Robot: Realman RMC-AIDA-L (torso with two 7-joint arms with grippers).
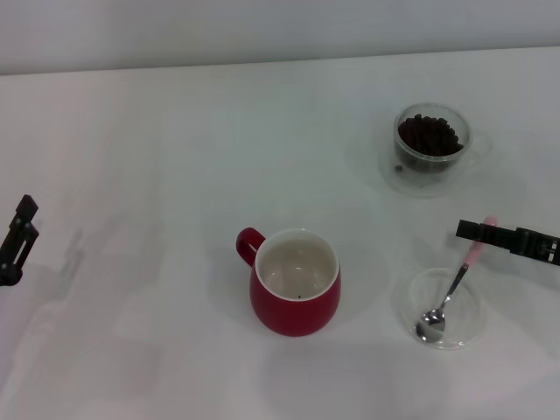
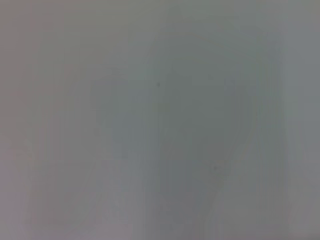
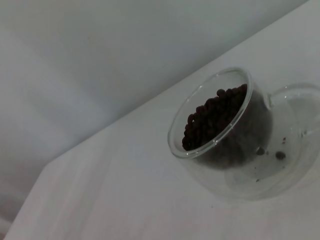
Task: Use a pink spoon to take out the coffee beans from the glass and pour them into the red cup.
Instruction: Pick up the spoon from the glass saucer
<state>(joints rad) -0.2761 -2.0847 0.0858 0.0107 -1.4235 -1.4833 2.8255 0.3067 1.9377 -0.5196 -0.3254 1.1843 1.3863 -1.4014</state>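
Looking down from the head camera, we see a white table (image 1: 157, 175). The red cup (image 1: 296, 284) stands near the middle, its loop handle toward the robot's left, its cream inside nearly bare apart from a dark speck. Farther back on the robot's right stands the glass (image 1: 430, 144) on a clear saucer (image 1: 398, 175), filled with coffee beans (image 1: 429, 135). Nearer, on the right, the pink spoon (image 1: 451, 293) lies in a shallow clear dish (image 1: 411, 297), metal bowl down in the dish, pink handle pointing away. The right gripper (image 1: 490, 233) reaches in from the right edge, at the handle's tip; we cannot tell whether its jaws are released or clenched. The left gripper (image 1: 17, 238) sits at the far left edge, well apart from everything, its jaws also unreadable.

The left wrist camera shows us only blank grey surface.

The right wrist camera shows us the glass (image 3: 225, 130) with the beans (image 3: 212, 117) heaped inside, and a few loose beans on the saucer (image 3: 295, 170).
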